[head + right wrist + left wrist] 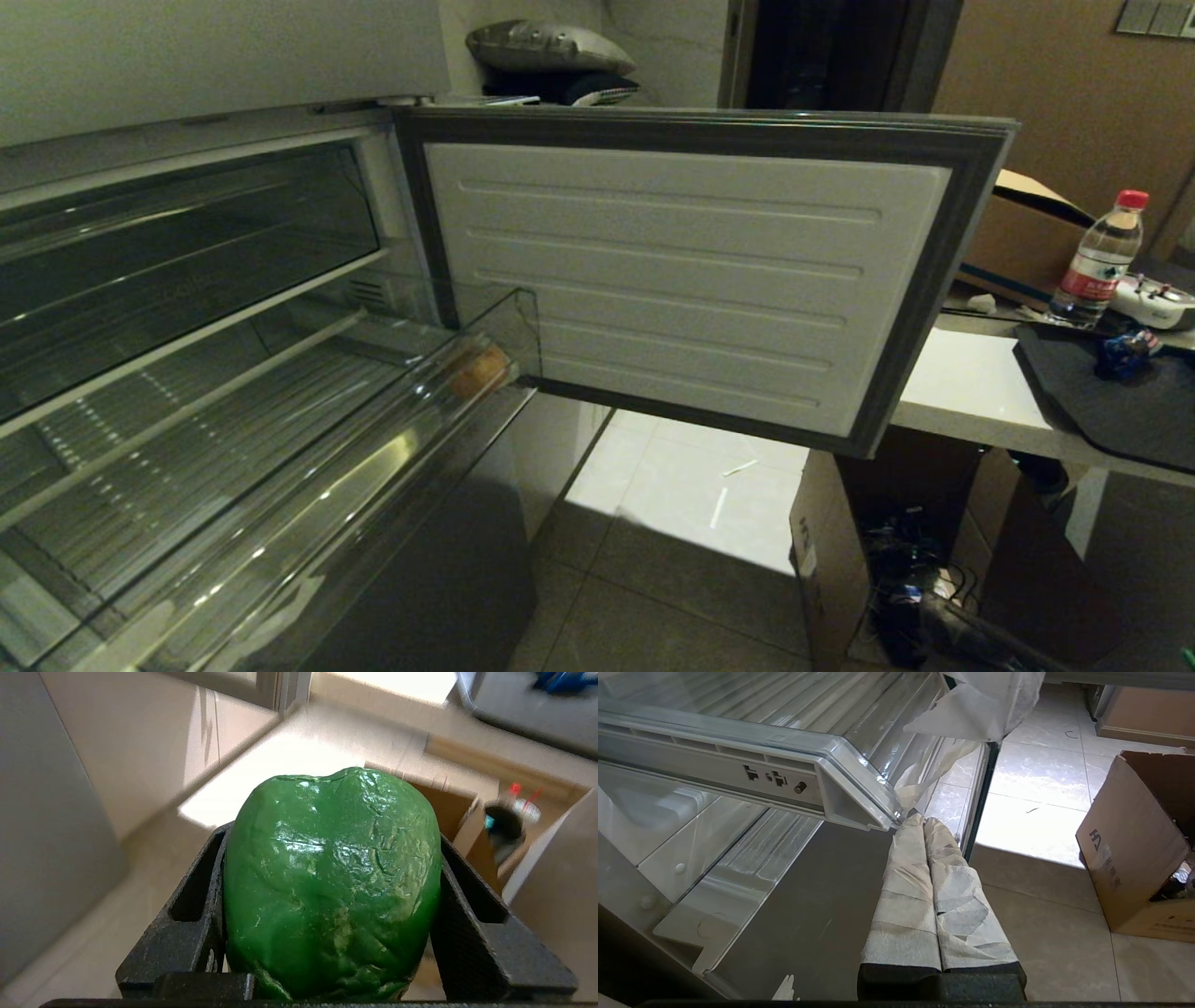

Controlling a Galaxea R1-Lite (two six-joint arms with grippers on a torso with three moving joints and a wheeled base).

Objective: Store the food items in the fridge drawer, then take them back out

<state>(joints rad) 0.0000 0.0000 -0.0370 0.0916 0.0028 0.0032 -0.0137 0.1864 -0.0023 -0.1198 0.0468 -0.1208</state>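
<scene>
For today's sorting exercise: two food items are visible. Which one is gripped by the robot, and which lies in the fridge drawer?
The green pepper is gripped between the right gripper's black fingers. The orange-brown lump lies in the clear drawer, at its front corner by the door.

Pulled-out clear fridge drawer (280,485) with ribbed floor, carrying one orange-brown food item (479,371) at its front right corner. White bench (971,387) (at right) bears a dark mat (1092,397) and a water bottle (1097,261). Tiled floor (672,523) carries a cardboard box (826,560).
</scene>
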